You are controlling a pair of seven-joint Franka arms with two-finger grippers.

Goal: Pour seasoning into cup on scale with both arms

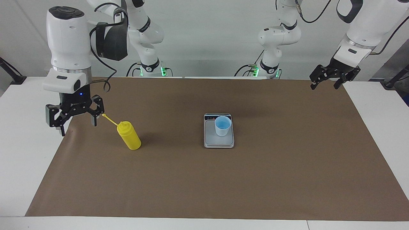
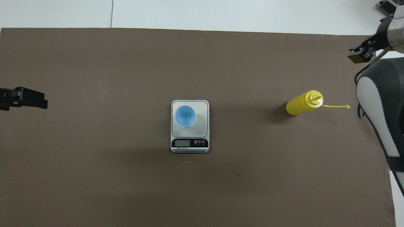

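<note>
Seasoning: the bright yellow plastic squeeze bottle [image 1: 129,136] with a cone nozzle stands upright on the brown paper mat [image 1: 223,179], left of centre in the facing view, its thin cap strap [image 1: 109,118] angling up toward the upper left of the frame.

Cup: the small light-blue tapered plastic cup [image 1: 222,126] sits upright on the scale's grey weighing plate, near the middle of the frame.

Scale: the flat rectangular silver-grey kitchen scale [image 1: 219,140] lies at the mat's centre; in the overhead view its dark display strip [image 2: 189,143] is along its lower short edge.

Right gripper: the black two-finger right gripper [image 1: 77,123] hangs at the left of the facing view over the mat's edge, just beside the tip of the cap strap, fingers spread apart, holding nothing.

Left gripper: the black left gripper [image 1: 326,85] waits at the upper right of the facing view, above the mat's corner, fingers apart and empty.

Table: the white table [image 1: 19,153] shows around the mat's edges.
</note>
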